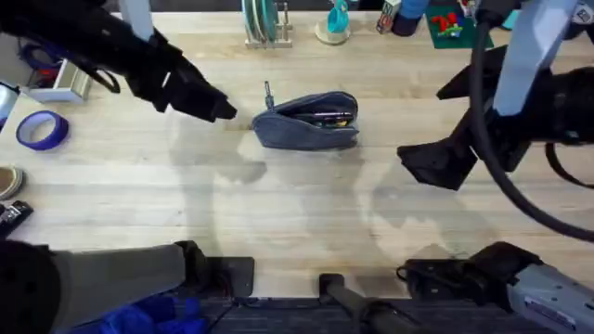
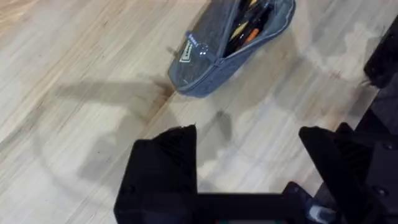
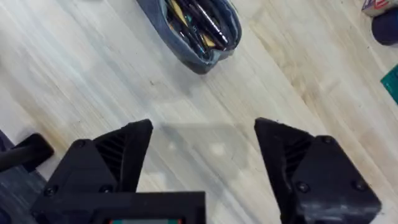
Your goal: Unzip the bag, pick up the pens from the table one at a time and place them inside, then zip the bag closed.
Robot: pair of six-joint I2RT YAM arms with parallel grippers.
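The bag (image 1: 308,120) lies unzipped mid-desk (image 1: 278,204) with pens (image 1: 325,117) inside, long axis left-right, zipper pull at its left end nearest the left tool (image 1: 221,109); both tools, the right (image 1: 432,162) included, hang released and empty.

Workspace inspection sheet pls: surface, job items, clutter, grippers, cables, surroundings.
Surface: table, light wood planks, bare around the pouch.
Job's things: bag unzipped at mid-table, pens lying inside it; zipper pull at its left end.
Clutter: blue tape roll at the left edge; green mat with toys and a rack at the far edge.
Grippers: left gripper open, empty, left of the bag; right gripper open, empty, to its right.
Cables: black cable looping off the right arm.
Surroundings: blue cloth along the near edge.
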